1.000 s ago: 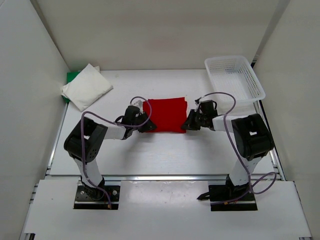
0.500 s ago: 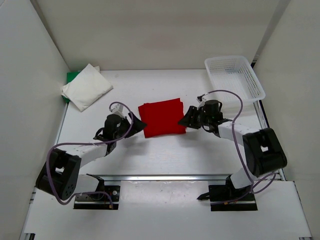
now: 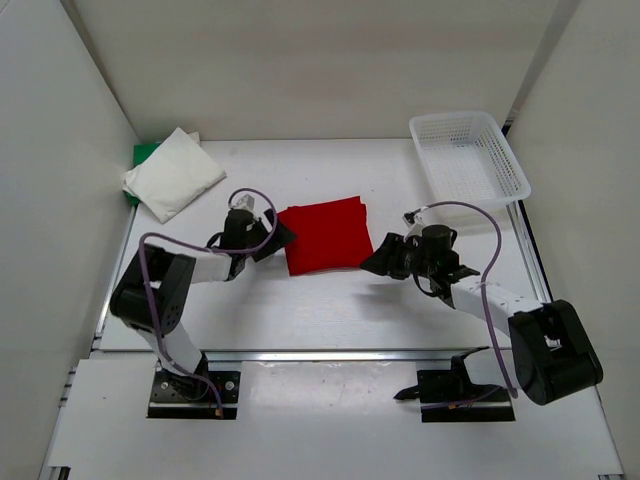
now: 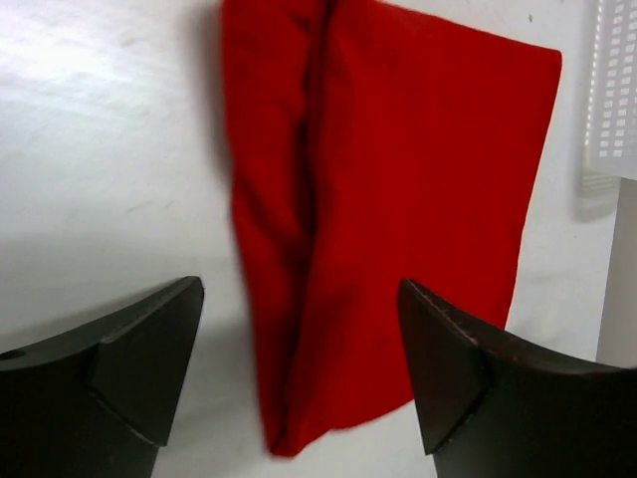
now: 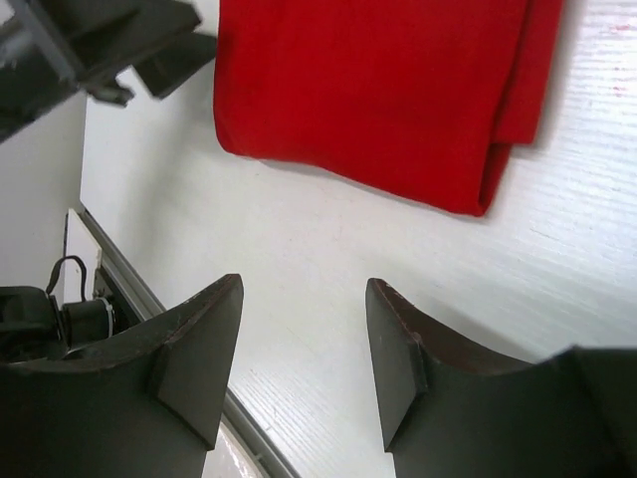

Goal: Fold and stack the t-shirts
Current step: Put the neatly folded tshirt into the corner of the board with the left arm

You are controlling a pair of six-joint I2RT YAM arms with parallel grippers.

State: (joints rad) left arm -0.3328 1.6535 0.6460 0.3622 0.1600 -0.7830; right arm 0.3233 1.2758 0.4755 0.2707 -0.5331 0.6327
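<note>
The left tool and right tool hover spread and empty beside the folded red t-shirt; next, I'd say, gripping it for stacking.

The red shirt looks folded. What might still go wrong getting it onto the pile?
The jaws are open, so the red t-shirt lies loose; grabbing only one layer of its bunched edge may unfold it. The white t-shirt sits crooked on the green t-shirt, so a third could slide off.
</note>
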